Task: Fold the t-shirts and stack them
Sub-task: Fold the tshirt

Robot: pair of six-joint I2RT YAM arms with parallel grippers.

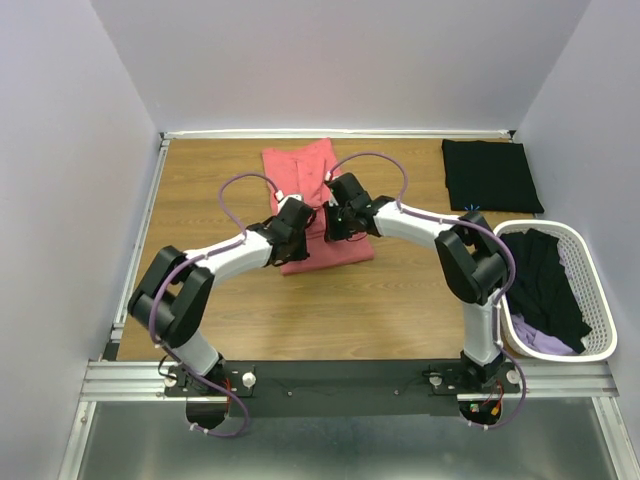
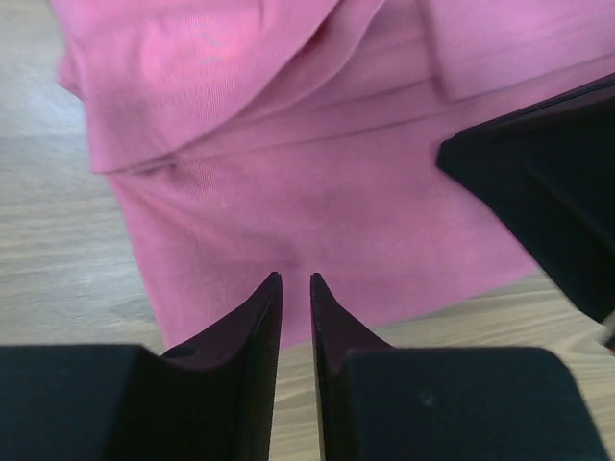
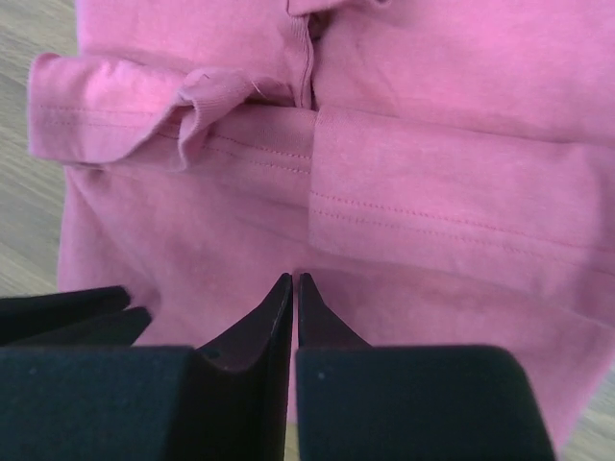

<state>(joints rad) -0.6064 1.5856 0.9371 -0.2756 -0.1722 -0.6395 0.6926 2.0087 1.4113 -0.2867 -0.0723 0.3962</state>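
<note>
- Coral-pink t-shirt (image 1: pixel 300 165) lay flat on the desk (image 1: pixel 400 290), centre and towards the far edge, partly folded, with cloth layers overlapping along its length.
- Right wrist view showed a hemmed sleeve folded in over the body, with one small bunched ruffle near the shirt's left edge.
- Left hand (image 2: pixel 293 280) sat low over the shirt's near edge. Its fingers were drawn almost together with a thin slit left between the tips — no cloth seen in the slit.
- Right hand (image 3: pixel 294 279) was over the same shirt, just beside the left one. Its fingers were closed with tips all but touching, and nothing was visibly pinched.
- From above, both hands met over the near half of the pink shirt.
- Folded black t-shirt (image 1: pixel 490 175) rested at the far right corner of the desk, well apart from the pink one.
- White basket (image 1: pixel 600 300) stood at the right edge — inside were a crumpled black garment (image 1: pixel 545 285) and lilac cloth (image 1: pixel 540 342) beneath it.
</note>
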